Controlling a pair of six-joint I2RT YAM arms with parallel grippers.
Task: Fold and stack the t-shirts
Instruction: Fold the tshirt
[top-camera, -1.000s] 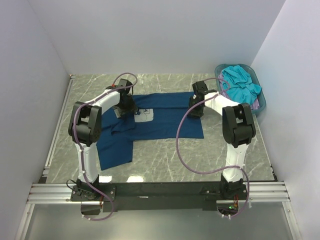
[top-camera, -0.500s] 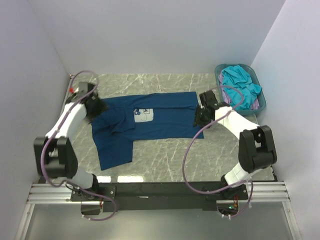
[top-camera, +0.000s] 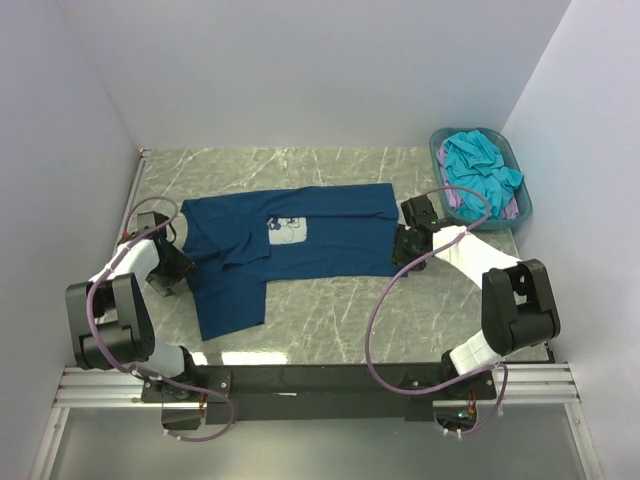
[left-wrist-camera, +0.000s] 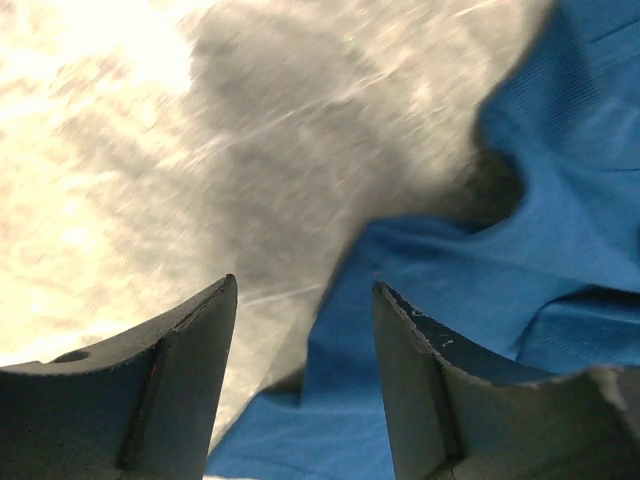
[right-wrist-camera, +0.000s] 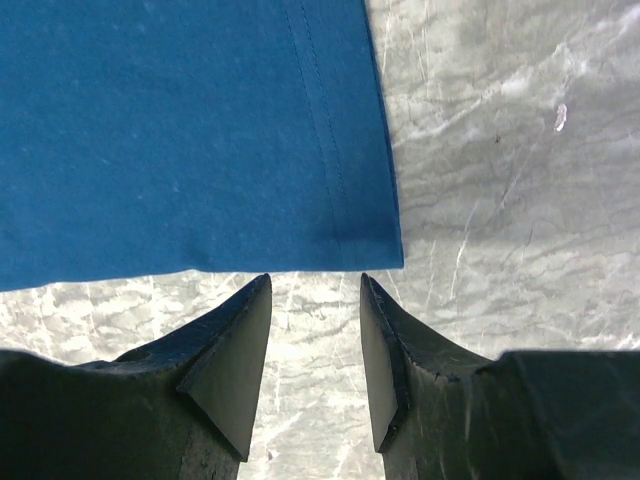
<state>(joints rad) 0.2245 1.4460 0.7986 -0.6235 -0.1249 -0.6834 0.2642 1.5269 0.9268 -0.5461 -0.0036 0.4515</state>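
The dark navy t-shirt (top-camera: 330, 235) lies spread flat across the marble table, its small white print (top-camera: 288, 230) facing up and one rumpled part hanging toward the front left. My left gripper (top-camera: 175, 267) is low at the shirt's left edge. In the left wrist view it (left-wrist-camera: 305, 290) is open over the cloth edge (left-wrist-camera: 560, 230), gripping nothing. My right gripper (top-camera: 402, 247) is at the shirt's right hem. In the right wrist view it (right-wrist-camera: 315, 280) is open just short of the hem corner (right-wrist-camera: 385, 250). The turquoise t-shirt (top-camera: 480, 165) and the pale lilac one (top-camera: 512, 208) lie in the basket.
The teal plastic basket (top-camera: 437, 150) stands at the back right corner against the wall. White walls close the table on the left, back and right. A metal rail (top-camera: 115, 260) runs along the left edge. Bare marble (top-camera: 330, 310) shows in front of the shirt.
My left arm swung from the shirt's middle out to its left edge and stayed low. My right gripper shifted a little to the right hem. The shirt's left side now lies spread out.
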